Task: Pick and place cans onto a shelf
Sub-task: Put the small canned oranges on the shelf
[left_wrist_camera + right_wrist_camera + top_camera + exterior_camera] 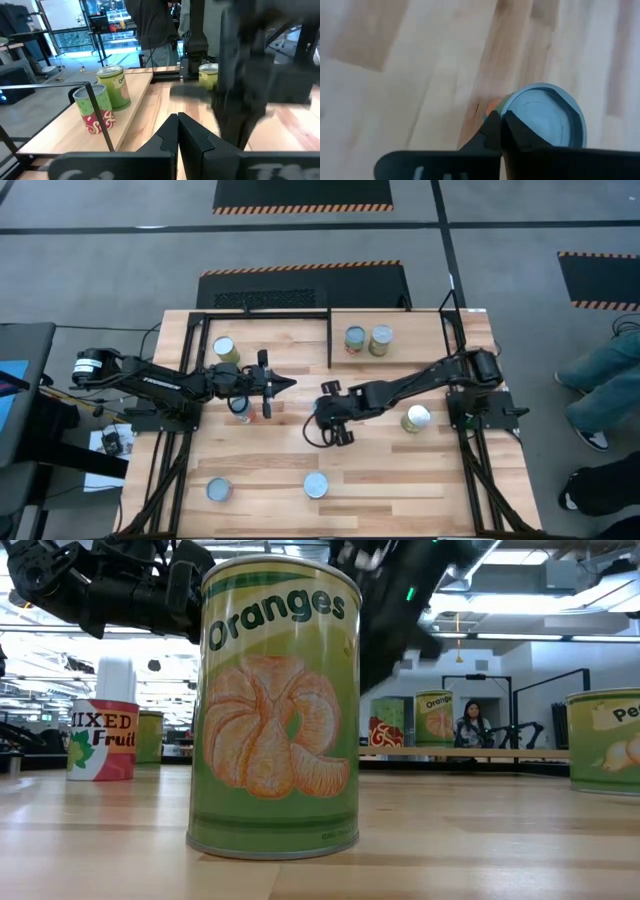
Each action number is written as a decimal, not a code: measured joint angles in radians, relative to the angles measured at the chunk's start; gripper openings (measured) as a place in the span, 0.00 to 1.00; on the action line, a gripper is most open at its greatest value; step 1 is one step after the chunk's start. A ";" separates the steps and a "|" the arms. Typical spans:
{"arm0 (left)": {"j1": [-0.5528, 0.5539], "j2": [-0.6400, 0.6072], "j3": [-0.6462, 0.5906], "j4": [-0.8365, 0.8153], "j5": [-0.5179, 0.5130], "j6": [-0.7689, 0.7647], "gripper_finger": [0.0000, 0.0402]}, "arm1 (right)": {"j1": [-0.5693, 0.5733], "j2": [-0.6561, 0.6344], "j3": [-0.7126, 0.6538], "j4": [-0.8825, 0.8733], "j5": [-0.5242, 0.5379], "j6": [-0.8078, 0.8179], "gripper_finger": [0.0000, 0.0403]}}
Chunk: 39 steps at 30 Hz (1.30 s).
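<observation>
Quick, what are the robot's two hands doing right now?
Left gripper: shut, holding nothing.
Right gripper: shut, holding nothing, over a blue-topped can.

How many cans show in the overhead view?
6 clearly: two on the shelf at and, then on the table. Another may hide under the left arm.

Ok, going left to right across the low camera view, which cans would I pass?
Mixed Fruit can → green can behind it → Oranges can up close → two far cans on the shelf → cut-off green can at the right edge.
</observation>
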 joint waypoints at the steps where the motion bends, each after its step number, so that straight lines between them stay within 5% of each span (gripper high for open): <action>1: 0.000 0.000 0.000 0.001 0.000 0.000 0.00 | 0.008 -0.027 0.002 -0.021 0.001 0.013 0.04; 9: 0.000 0.000 0.000 -0.002 0.000 0.000 0.00 | 0.076 -0.285 0.003 -0.264 0.015 0.211 0.02; 17: 0.000 0.000 0.000 -0.003 0.001 -0.019 0.00 | 0.011 -0.518 -0.075 -0.649 0.219 0.527 0.03; 28: 0.000 0.000 0.000 0.005 0.007 -0.019 0.00 | -0.360 -0.802 -0.450 -0.449 0.145 0.485 0.02; 39: 0.000 0.000 0.000 0.005 0.001 -0.017 0.00 | -0.669 -0.755 -0.523 -0.244 0.023 0.334 0.02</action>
